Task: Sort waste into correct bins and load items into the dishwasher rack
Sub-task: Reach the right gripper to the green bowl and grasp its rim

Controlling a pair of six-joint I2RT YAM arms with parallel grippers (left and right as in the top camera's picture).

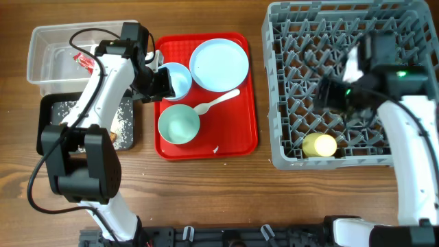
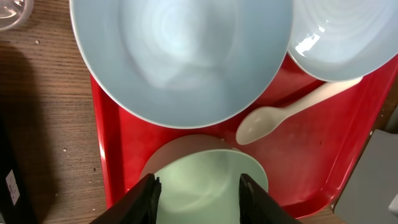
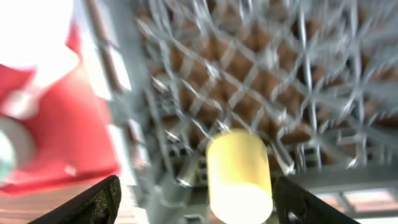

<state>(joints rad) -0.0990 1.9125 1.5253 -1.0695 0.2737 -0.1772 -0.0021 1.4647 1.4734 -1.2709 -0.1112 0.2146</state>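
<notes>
Overhead, the right end effector (image 3: 202, 199) hung spread and empty over the rack (image 1: 343, 41), the yellow cup (image 3: 239, 174) lying just ahead; the left end effector (image 2: 199, 199), spread too, hovered above a bowl (image 2: 205, 177), which a skewed pinch might tip

Yellow cup (image 1: 319, 145) is seen laid sideways at near edge of grey rack (image 1: 281, 89); plate (image 1: 219, 64), two bowls (image 1: 179, 124) and spoon (image 1: 218, 101) are grouped left.

Table (image 1: 206, 195): brown wood, visible grain, matt.
Red tray (image 2: 311, 162): smooth plastic, glossy.
Plate (image 2: 348, 37): pale blue, smooth, glossy highlights.
Spoon (image 2: 292, 112): white plastic, smooth.
Rack (image 1: 274, 89): grey plastic, matt.
Tub (image 1: 48, 41): clear plastic.
</notes>
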